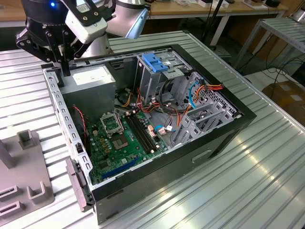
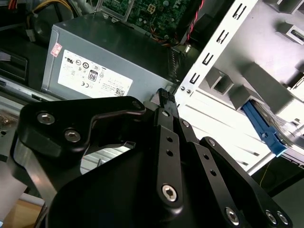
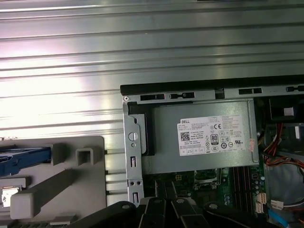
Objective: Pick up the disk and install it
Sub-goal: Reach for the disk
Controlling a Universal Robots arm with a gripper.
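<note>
At the lower left of the exterior view, a grey plastic holder (image 1: 26, 179) with square upright posts sits on the ribbed silver metal counter (image 1: 238, 191). The disk (image 3: 21, 159), a flat silver-grey metal drive in a bright blue plastic carrier, rests in that holder on the side turned away from the computer. In the second wrist view its blue edge (image 2: 260, 127) lies between the holder's grey posts. It sits well apart from the hand.

At the upper left of the exterior view, the black metal hand (image 1: 66, 71) hangs point-down over the corner of the open black computer case (image 1: 224, 129). Its fingers (image 2: 164, 142) are pressed together and hold nothing. Their tips stand just over the edge of the big grey metal power supply (image 1: 90, 83) with its white sticker, close by the case's slotted silver rail (image 1: 62, 119). Whether they touch it I cannot tell.

Toward the middle, low in the case, lies the green motherboard (image 1: 121, 138). Above it, at the upper middle, a silver metal drive cage (image 1: 152, 81) stands upright with a small blue plastic tab (image 1: 155, 62) on top. Red, orange and blue wires (image 1: 200, 93) run to the right of the cage. At the far right edge, beyond the counter, sits a brown cardboard box (image 1: 288, 95).
</note>
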